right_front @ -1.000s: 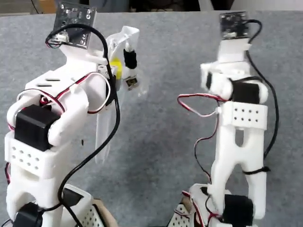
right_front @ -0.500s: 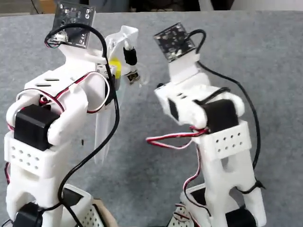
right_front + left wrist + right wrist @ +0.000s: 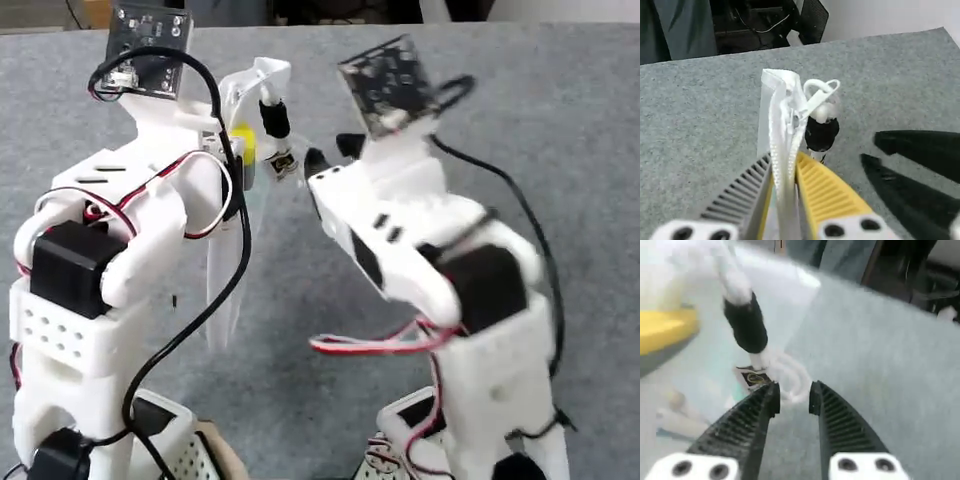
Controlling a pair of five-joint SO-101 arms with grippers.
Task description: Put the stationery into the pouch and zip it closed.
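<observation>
A clear pouch (image 3: 232, 262) with a white zipper hangs from my left gripper (image 3: 243, 150), which is lifted above the grey table. In the left wrist view the grey and yellow fingers (image 3: 820, 185) are shut on the pouch's zipper edge (image 3: 782, 125). A black pull piece (image 3: 821, 134) with a white loop (image 3: 821, 89) hangs at the zipper's end. My right gripper (image 3: 793, 391) is open by a narrow gap, its black fingertips just short of the white loop (image 3: 790, 376) under the black pull piece (image 3: 746, 325). Pale stick-like items (image 3: 677, 420) show blurred through the pouch.
The grey felt table (image 3: 560, 120) stretches around both arms. My right arm (image 3: 430, 250) leans across the middle toward the left arm (image 3: 120, 240). Chairs and dark furniture (image 3: 765, 25) stand beyond the table's far edge.
My right arm has swung left from its upright pose and brought its black fingers up to the pouch's pull piece. The left arm holds the pouch still.
</observation>
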